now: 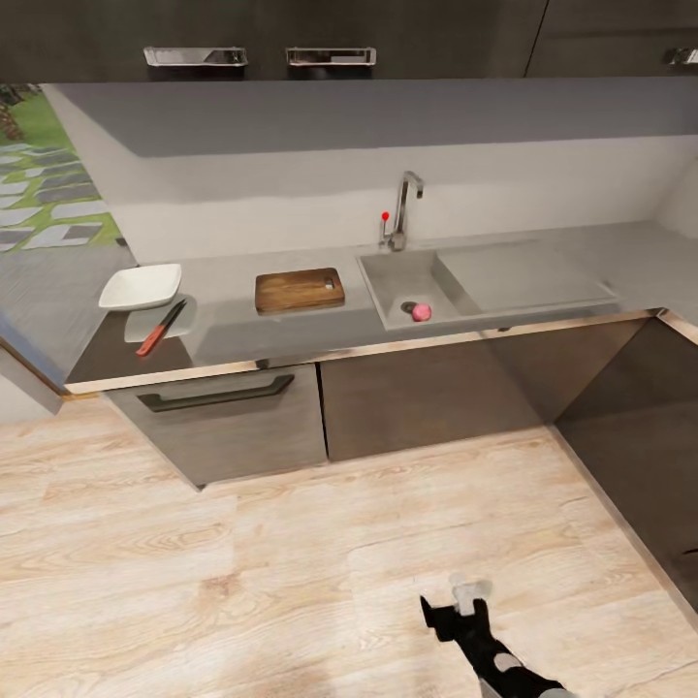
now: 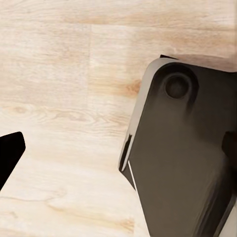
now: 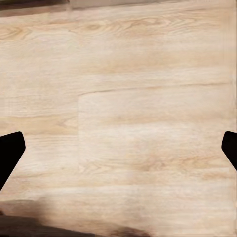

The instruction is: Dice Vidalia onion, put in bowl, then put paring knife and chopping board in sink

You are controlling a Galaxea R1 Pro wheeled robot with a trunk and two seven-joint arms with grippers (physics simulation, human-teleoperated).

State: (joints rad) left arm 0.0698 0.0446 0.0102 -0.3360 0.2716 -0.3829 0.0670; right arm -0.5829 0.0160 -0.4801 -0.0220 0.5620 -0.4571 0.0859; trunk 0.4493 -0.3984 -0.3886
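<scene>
Counter (image 1: 233, 330) stands well ahead of the right jaws (image 1: 463, 599), which hang over the floor (image 1: 242, 562), spread and empty; left jaws' state I cannot tell. Sink (image 1: 397, 281) holds the onion (image 1: 421, 311); board (image 1: 300, 290), bowl (image 1: 141, 287) and perhaps the knife (image 1: 161, 328) lie beside it.

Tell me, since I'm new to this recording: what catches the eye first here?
The pinkish Vidalia onion sitting in the grey sink by the drain stands out. Left of the sink on the countertop lie the chopping board, then the white bowl with a red-handled knife in front.
</scene>
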